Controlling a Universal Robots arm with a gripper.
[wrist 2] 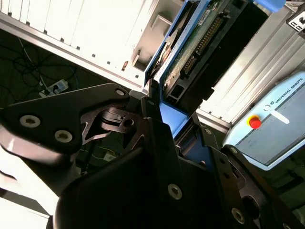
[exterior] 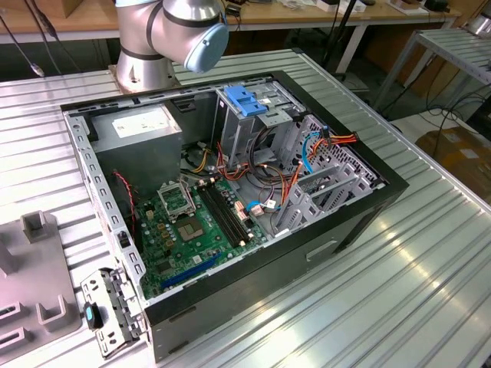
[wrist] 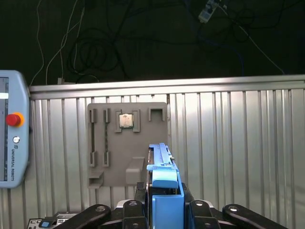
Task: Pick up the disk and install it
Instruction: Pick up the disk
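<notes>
Blue-railed disk (wrist: pixel 162 167) sits clamped edge-on between fingers of the gripper (wrist: pixel 165 196).

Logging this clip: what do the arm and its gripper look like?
The arm is silver-grey metal with rounded joint housings, and one joint is closed by a light blue cap. The gripper is black, built from flat linkage plates pinned with silver screws. It ends in black fingers.

A maker's name stands on the teach pendant (wrist: pixel 16 157).
</notes>
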